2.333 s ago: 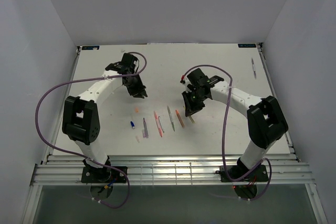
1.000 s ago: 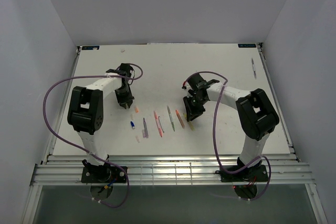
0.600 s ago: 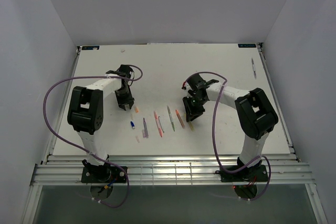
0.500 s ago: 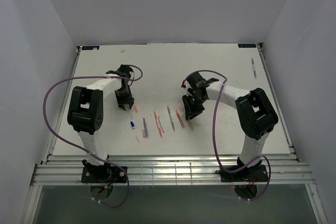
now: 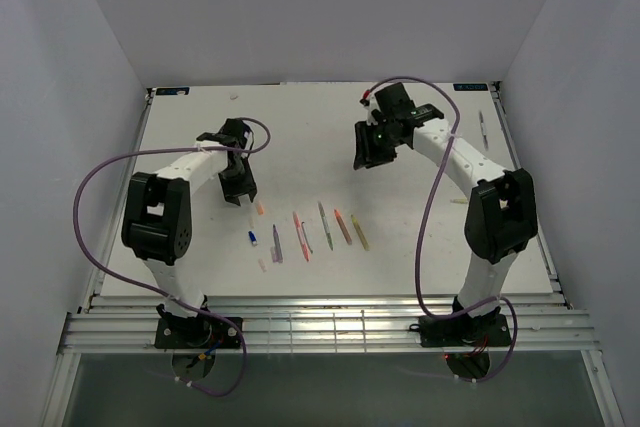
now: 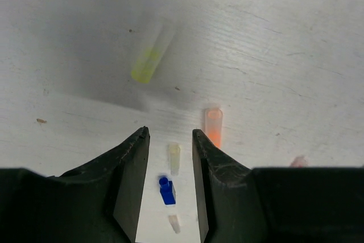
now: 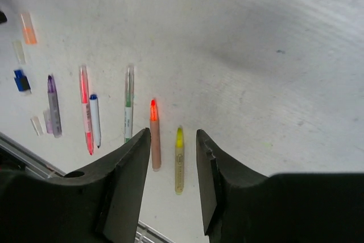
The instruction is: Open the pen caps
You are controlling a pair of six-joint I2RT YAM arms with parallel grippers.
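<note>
Several thin pens lie in a row: purple (image 7: 53, 105), red (image 7: 85, 109), green (image 7: 128, 103), orange (image 7: 154, 135) and yellow (image 7: 179, 160), their tips bare. Loose pen caps lie left of the row: an orange cap (image 6: 213, 126), a pale cap (image 6: 174, 156) and a blue cap (image 6: 166, 190). A yellow cap (image 6: 149, 61) shows blurred beyond the left fingertips, touching neither. My left gripper (image 6: 170, 135) is open and low over the caps (image 5: 243, 197). My right gripper (image 7: 173, 135) is open and empty, raised behind the row (image 5: 368, 159).
A grey pen (image 5: 482, 129) lies alone near the table's far right edge. A small clear cap (image 7: 36, 124) rests beside the purple pen. Metal rails (image 5: 320, 332) run along the near edge in front of the arm bases.
Both grippers opened. The right arm rose and swung back from the yellow pen toward the far side. The left gripper came down and moved left and nearer, to over the caps, with the yellow cap now free of it.
</note>
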